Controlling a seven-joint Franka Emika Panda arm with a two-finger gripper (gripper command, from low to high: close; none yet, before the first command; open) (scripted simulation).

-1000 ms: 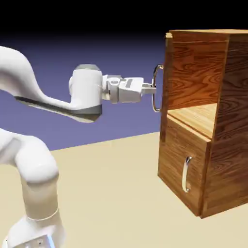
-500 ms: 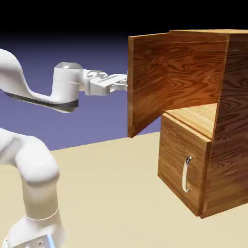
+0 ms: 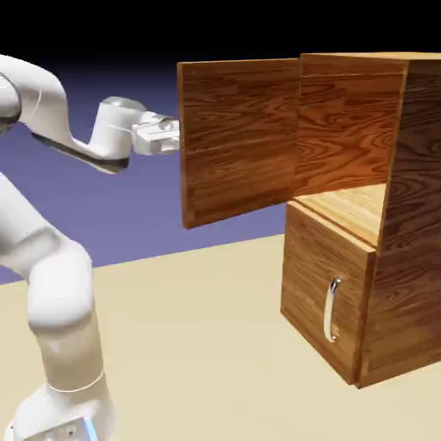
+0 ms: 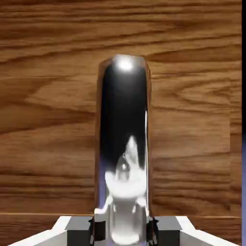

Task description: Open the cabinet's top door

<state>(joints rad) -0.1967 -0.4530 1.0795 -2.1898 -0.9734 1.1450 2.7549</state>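
The top door (image 3: 239, 138) stands swung wide from the cabinet (image 3: 379, 215), exposing the upper compartment. The gripper (image 4: 124, 229) has its jaws clamped on the door's silver handle (image 4: 123, 144).

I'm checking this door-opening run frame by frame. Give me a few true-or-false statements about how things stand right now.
1. The top door stands swung wide open. True.
2. The gripper is shut on the top door's handle. True.
3. The lower door is open too. False: it sits closed, its small handle untouched.
4. The gripper hangs free of the cabinet. False: the hand view shows the handle clamped between the fingers.
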